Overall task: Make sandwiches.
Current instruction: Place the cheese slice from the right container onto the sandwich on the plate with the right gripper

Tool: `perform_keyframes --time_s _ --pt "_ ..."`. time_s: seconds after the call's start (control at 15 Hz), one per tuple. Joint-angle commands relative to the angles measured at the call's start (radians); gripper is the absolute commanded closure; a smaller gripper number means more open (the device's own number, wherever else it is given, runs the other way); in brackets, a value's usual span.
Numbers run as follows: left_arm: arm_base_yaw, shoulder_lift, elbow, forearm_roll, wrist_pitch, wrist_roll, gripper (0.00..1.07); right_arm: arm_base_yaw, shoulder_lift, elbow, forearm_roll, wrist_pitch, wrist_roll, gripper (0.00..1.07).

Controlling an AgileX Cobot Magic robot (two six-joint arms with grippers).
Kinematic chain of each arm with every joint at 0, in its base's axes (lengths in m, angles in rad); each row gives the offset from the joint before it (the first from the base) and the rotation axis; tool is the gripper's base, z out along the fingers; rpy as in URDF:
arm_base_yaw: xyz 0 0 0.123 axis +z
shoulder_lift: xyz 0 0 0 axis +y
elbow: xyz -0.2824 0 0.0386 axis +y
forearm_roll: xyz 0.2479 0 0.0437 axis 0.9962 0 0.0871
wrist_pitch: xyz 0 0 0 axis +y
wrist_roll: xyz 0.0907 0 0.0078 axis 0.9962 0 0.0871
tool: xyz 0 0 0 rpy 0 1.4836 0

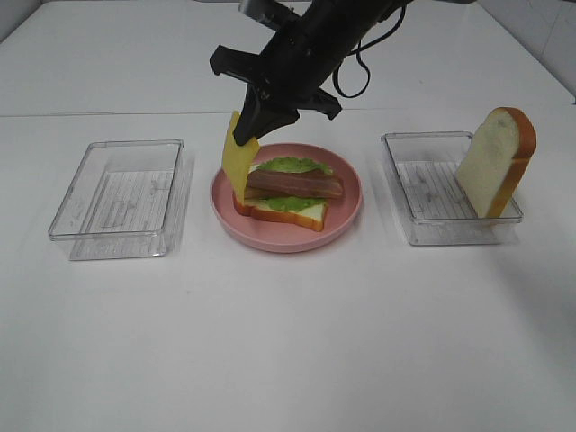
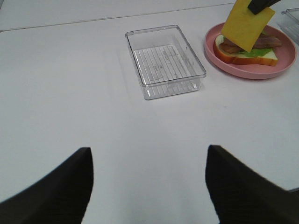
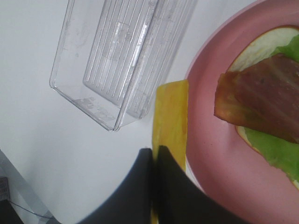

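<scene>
- White, matt desk [image 1: 288, 342] fills the exterior view. A seam runs along its far edge, with another white surface behind it.
- Black right arm [image 1: 315, 45] comes down from the far edge, over the middle of the desk.
- Clear plastic left tray [image 1: 121, 198] sits toward the desk's left edge, with a ribbed floor.
- Clear right tray [image 1: 423, 193] sits toward the desk's right edge.
- Pink round plate [image 1: 346, 216] sits mid-desk, between the trays and apart from both.
- The open stack on the plate has its long axis running left to right across the desk. It has a bottom bread slice [image 1: 288, 214] lying flat, then lettuce [image 1: 290, 166], with the bacon [image 1: 297, 184] lengthwise on top.
- A second bread slice [image 1: 493, 162] stands on edge in the right tray, leaning at the end nearer the desk's right edge, crust outward.
- Yellow cheese [image 1: 238, 162] hangs almost upright with its long axis steep. Its lower end is at the stack's left end, over the plate's left rim; contact cannot be told.
- The right jaws are clamped together on the cheese's upper end.
- The left jaws stand wide apart over bare desk near the left tray, holding and touching nothing.
</scene>
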Motion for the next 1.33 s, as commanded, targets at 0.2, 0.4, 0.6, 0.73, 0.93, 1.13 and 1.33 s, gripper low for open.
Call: perform_keyframes --time_s 0.2,0.4,0.6,0.73,0.93,1.13,1.33 --pt "0.0 -0.024 0.001 0.004 -0.004 0.0 0.41 0.0 0.033 -0.003 -0.104 -0.077 0.029 1.07" --pt "0.0 -0.024 0.001 0.004 -0.004 0.0 0.41 -0.002 0.033 -0.003 -0.234 -0.089 0.1 1.07" --pt "0.0 -0.024 0.001 0.004 -0.004 0.0 0.41 -0.002 0.033 -0.003 -0.307 -0.104 0.124 1.07" --pt "0.0 -0.024 0.001 0.004 -0.004 0.0 0.41 -0.002 0.033 -0.003 -0.336 -0.107 0.124 1.07" --pt "0.0 -0.024 0.001 0.004 -0.004 0.0 0.41 -0.002 0.033 -0.003 -0.395 -0.1 0.175 1.07" --pt "0.0 -0.024 0.001 0.004 -0.004 0.0 0.41 -0.002 0.033 -0.003 -0.395 -0.1 0.176 0.76" --pt "0.0 -0.024 0.001 0.004 -0.004 0.0 0.41 -0.002 0.033 -0.005 -0.409 -0.083 0.172 0.28"
